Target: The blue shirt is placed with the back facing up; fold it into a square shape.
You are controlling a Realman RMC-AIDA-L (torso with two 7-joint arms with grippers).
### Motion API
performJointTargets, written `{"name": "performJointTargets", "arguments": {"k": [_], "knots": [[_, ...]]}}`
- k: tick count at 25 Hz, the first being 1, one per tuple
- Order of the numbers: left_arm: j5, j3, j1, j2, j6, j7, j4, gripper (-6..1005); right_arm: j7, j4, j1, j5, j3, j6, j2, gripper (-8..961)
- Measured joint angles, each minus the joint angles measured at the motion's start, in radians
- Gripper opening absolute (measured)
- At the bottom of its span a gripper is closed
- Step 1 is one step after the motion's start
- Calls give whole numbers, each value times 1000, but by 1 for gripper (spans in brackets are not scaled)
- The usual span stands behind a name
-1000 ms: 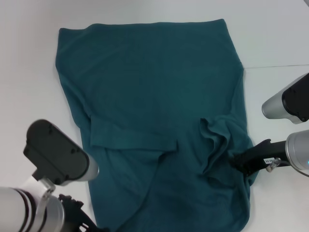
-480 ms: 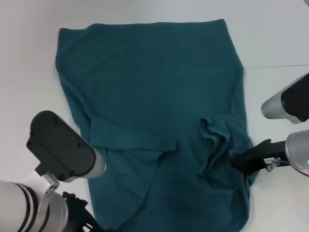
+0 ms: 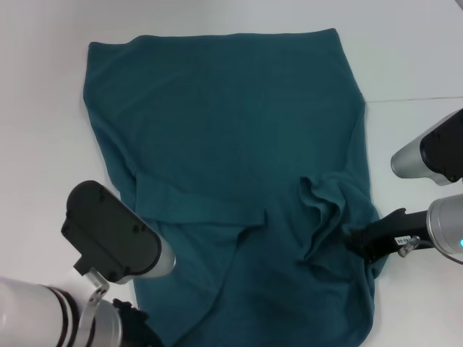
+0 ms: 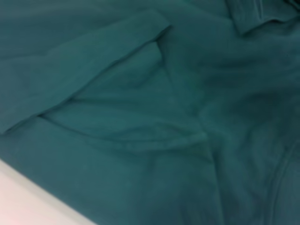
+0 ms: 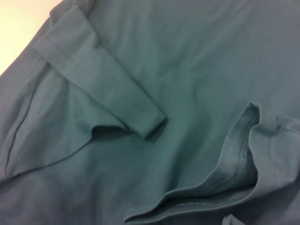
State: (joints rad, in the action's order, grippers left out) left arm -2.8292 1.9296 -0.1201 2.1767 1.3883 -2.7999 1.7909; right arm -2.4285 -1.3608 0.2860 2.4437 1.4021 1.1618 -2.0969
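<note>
The blue shirt (image 3: 231,144) lies spread on the white table (image 3: 43,108), plain side up. Its left sleeve (image 3: 199,210) is folded flat inward. Its right sleeve (image 3: 325,210) is folded in and crumpled, with the hem standing up, as the right wrist view (image 5: 225,173) also shows. My right gripper (image 3: 358,242) sits low at the shirt's right edge and looks shut on the fabric there. My left arm (image 3: 116,242) hangs over the shirt's lower left edge, with its gripper (image 3: 137,329) mostly hidden under the wrist. The left wrist view shows shirt folds (image 4: 140,117) and a corner of the white table.
A table seam (image 3: 412,99) runs to the right of the shirt. Part of my right arm's grey housing (image 3: 427,155) hangs over the table at the right edge. Bare white table surrounds the shirt on the left, far and right sides.
My left arm has moved to the right and slightly nearer, now overlapping the shirt's lower left edge. The right gripper and the shirt have not moved.
</note>
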Motion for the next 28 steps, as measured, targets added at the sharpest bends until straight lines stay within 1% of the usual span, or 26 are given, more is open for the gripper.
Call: {"name": "performJointTargets", "arguments": {"k": [5,20,28], "knots": [[23,2,-6,0,-9,-6,-20,873,0,5,3,0,0,-2,0,61],[13,-16,-51,-8,-49,-1,-125,861,0,5,7,0,0,-1,0,61],[11,-27,-62,-8,-50,2,-138,853,-1,5,9,0,0,-1,0,62]]}}
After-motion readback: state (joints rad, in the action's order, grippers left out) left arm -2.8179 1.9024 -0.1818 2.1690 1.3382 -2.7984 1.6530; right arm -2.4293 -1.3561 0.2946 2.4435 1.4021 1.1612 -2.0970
